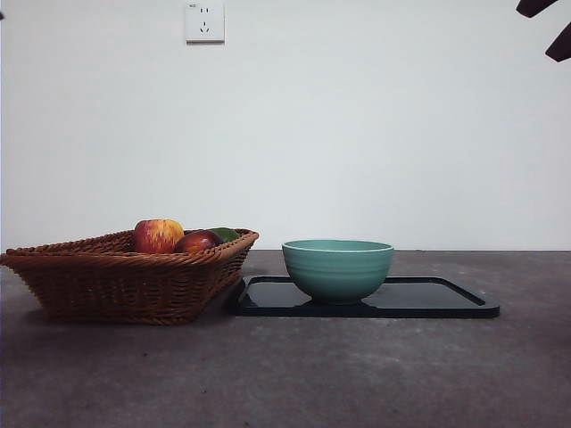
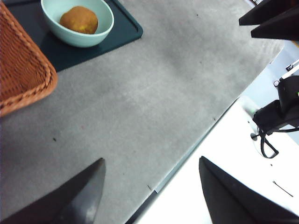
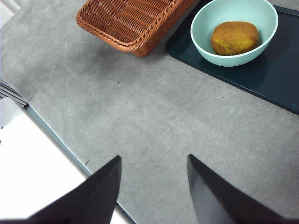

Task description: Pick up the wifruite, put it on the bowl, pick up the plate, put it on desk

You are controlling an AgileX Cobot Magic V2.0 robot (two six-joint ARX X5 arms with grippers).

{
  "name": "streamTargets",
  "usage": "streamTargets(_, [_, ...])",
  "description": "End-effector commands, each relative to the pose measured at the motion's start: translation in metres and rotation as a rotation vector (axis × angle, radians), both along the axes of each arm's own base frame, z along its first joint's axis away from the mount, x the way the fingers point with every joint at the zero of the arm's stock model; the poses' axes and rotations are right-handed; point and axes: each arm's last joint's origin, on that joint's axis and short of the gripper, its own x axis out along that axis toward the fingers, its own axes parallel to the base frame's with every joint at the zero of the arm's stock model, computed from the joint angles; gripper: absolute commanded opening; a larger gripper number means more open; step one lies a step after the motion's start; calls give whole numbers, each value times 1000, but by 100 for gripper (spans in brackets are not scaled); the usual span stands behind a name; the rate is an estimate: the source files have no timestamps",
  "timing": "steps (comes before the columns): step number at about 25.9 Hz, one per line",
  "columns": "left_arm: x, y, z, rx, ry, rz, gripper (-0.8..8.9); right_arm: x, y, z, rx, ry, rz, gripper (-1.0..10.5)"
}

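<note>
The brown wifruite (image 2: pixel 79 19) lies inside the teal-green bowl (image 2: pixel 79 41); it also shows in the right wrist view (image 3: pixel 234 38) in the bowl (image 3: pixel 204 23). In the front view the bowl (image 1: pixel 337 267) hides it. The bowl stands on a dark flat plate (image 1: pixel 428 299), which both wrist views show (image 2: pixel 126 28) (image 3: pixel 266 79), on the grey desk (image 1: pixel 357 374). My left gripper (image 2: pixel 151 161) is open and empty, high over the desk's edge. My right gripper (image 3: pixel 153 157) is open and empty, high over bare desk, away from the bowl.
A brown wicker basket (image 1: pixel 125 281) stands beside the plate, holding a red-and-yellow apple (image 1: pixel 158 235), a dark red fruit (image 1: pixel 196 241) and something green (image 1: pixel 225 234). A black arm tip (image 1: pixel 544 27) shows at the front view's top right corner. The desk's edge (image 2: pixel 187 158) borders a white surface.
</note>
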Motion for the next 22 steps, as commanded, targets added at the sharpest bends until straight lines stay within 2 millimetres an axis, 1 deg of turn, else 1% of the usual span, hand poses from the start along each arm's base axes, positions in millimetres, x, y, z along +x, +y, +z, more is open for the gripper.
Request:
streamTargets(1, [7,-5,5,-2,-17,-10,312,0,1,3,2,-16,16,225])
streamTargets(5, [25,-15,12,-3,-26,-12,312,0,1,3,3,-16,16,225])
streamTargets(8, [42,-26,19,5,-43,-23,312,0,1,2,2,-14,17,225])
streamTargets(14, [87,-51,32,86,-76,-36,312,-1,1,2,1,-3,22,225])
streamTargets(16, [108,-64,39,111,-87,-49,312,-2,1,1,8,7,35,225])
streamTargets(19, [148,-89,48,138,-108,-80,312,-3,1,1,16,23,50,225])
streamTargets(22, [185,-111,48,164,-122,-103,312,-5,0,0,17,44,61,225])
